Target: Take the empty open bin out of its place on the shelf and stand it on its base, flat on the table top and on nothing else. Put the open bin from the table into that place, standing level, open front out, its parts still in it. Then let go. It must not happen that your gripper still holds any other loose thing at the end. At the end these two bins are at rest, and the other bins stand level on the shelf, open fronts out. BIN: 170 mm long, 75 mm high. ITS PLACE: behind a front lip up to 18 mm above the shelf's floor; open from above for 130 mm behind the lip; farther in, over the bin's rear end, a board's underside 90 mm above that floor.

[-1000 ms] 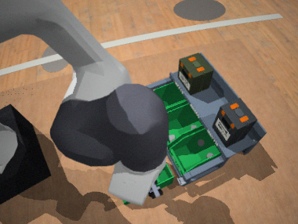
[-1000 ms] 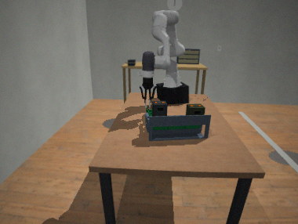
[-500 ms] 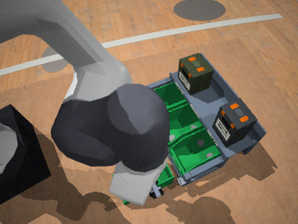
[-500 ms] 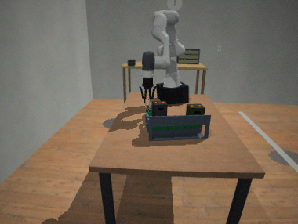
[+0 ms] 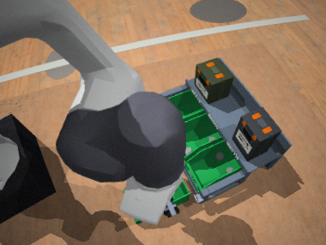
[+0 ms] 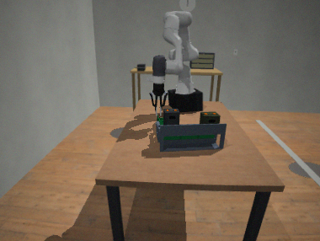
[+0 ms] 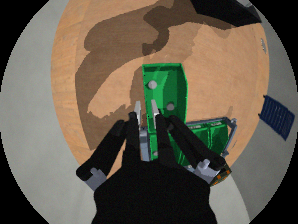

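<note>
A green open bin [image 7: 164,106] with grey parts in it stands on the table top in front of the blue-grey shelf [image 5: 233,128]. In the top view only its corner [image 5: 182,194] shows under my wrist. My gripper [image 7: 146,106] is down at the bin's near end, over its left wall. The fingers are apart, with that wall between them. In the exterior view the gripper [image 6: 159,104] is higher than the shelf top. Three green bins sit in the shelf. The far one [image 5: 185,101] looks empty, and the near one [image 5: 213,164] holds grey parts.
Two dark boxes with orange tabs [image 5: 214,79] [image 5: 256,133] stand on the shelf's top board. The arm's black base [image 5: 19,171] is at the left. The arm hides part of the shelf's front in the top view.
</note>
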